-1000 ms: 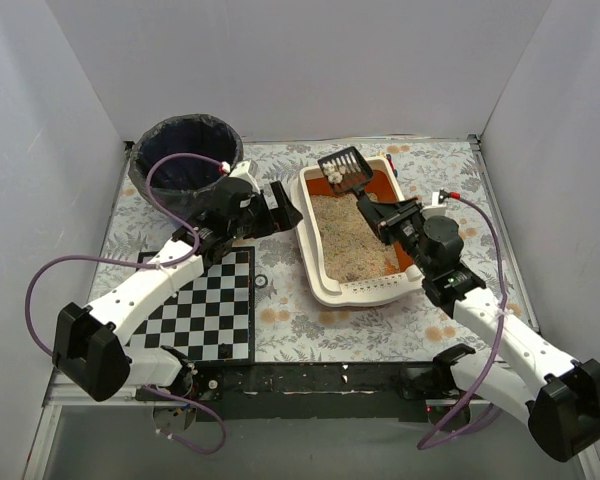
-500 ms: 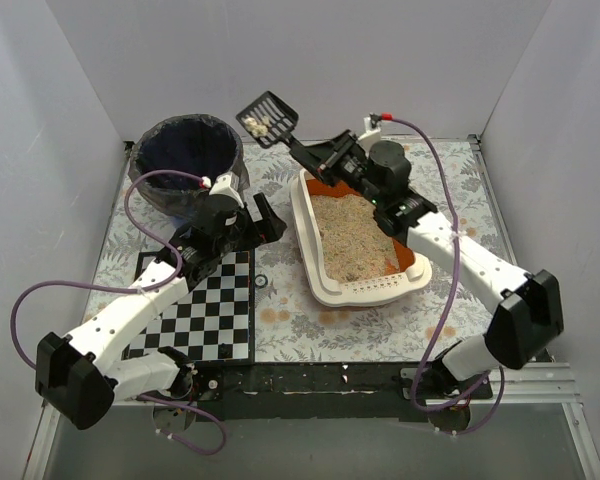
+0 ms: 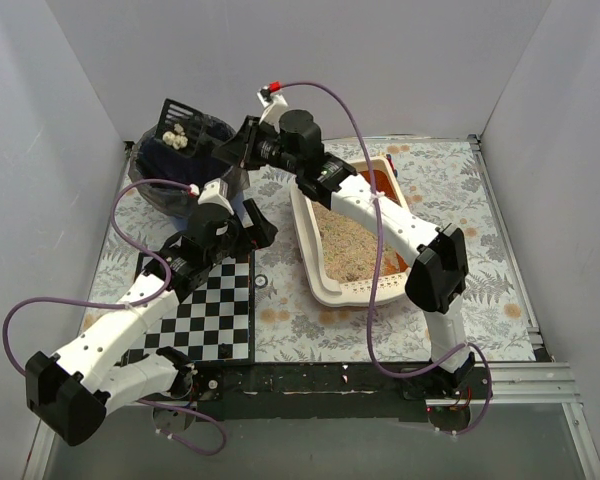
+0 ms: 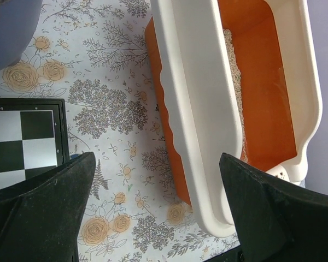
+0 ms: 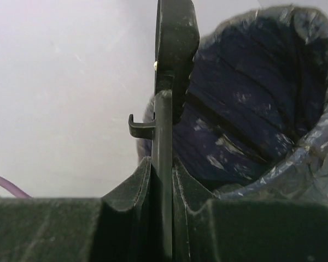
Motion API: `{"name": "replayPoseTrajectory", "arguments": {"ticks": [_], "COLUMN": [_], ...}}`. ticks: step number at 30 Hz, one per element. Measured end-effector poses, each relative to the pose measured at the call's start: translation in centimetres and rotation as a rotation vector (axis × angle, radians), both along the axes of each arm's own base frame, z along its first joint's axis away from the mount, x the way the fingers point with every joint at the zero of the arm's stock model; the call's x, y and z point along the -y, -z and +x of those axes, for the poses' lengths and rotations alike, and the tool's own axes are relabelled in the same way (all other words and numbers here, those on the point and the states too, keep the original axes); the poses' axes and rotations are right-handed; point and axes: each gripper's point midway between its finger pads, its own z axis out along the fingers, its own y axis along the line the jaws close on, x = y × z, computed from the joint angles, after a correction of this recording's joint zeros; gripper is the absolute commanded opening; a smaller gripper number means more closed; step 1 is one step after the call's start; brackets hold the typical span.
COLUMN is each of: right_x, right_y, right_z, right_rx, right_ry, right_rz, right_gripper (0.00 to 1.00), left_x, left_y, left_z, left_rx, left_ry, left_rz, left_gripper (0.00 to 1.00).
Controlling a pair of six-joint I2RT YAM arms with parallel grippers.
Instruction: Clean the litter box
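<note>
Position check: the litter box (image 3: 312, 262) sits right of centre on the counter, its long axis running from the far edge toward the near edge and the slotted ledge at the near end; no shift over the last second. The litter (image 3: 345, 240) covers the middle and near part, and the orange floor is bare at the far end. What changed is the scoop (image 3: 178, 122): a second ago it was loaded over the far end of the tray, half a second ago it was lifted and partway across, and now it hangs over the bin (image 3: 152, 178) in the far left corner. The pale clumps (image 3: 177, 138) are still on its slotted blade. The right gripper (image 3: 236, 148) is clamped on the scoop handle; the right wrist view shows the handle edge-on, pinched between both pads, with the bin mouth just beyond. The left gripper (image 4: 156, 158) is spread wide and holds nothing. It hovers over the floral cloth (image 4: 109, 103) just beside the tray's left wall, between that wall and the checkerboard mat (image 4: 22, 142), and has drifted a little away from the tray. Judgement: carry done, dump not yet done. Next move calls for a wrist roll to tip the blade over the bin mouth. Risk: clumps bouncing off the rim onto the cloth
</note>
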Motion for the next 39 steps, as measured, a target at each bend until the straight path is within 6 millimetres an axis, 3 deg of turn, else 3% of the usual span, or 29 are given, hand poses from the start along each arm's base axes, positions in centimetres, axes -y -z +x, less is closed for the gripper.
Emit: {"name": "replayPoseTrajectory", "arguments": {"ticks": [4,11,21,25,29,39], "right_x": [-1.1,-1.0,-0.3,-0.7,-1.4,-1.3], "right_y": [2.6,2.2,2.1,4.2,5.6,2.6], "right_z": [-0.6,-0.2,2.0,1.1,0.0,-0.1], "right_rx": [0.184,0.615,1.152,1.355,1.461,1.482], "right_ry": [-0.055,-0.116,-0.063,-0.055,-0.06,0.025], "right_rz": [-0.141,-0.285,-0.565,-0.742,-0.827,-0.762], "right_gripper": [0.01,0.01,0.01,0.01,0.01,0.01], "left_x": [-0.1,-0.5,-1.1,-1.1,-1.8,-1.7], "left_y": [-0.1,0.1,-0.1,-0.1,0.6,0.5], "left_z": [0.0,-0.4,-0.8,-0.8,-0.8,-0.7], "left_rx": [0.001,0.0,0.016,0.016,-0.007,0.001], "left_ry": [-0.004,-0.012,-0.024,-0.026,-0.06,-0.052], "left_rz": [0.0,0.006,0.002,0.003,0.012,0.02], "left_gripper": [0.98,0.98,0.98,0.98,0.98,0.98]}}
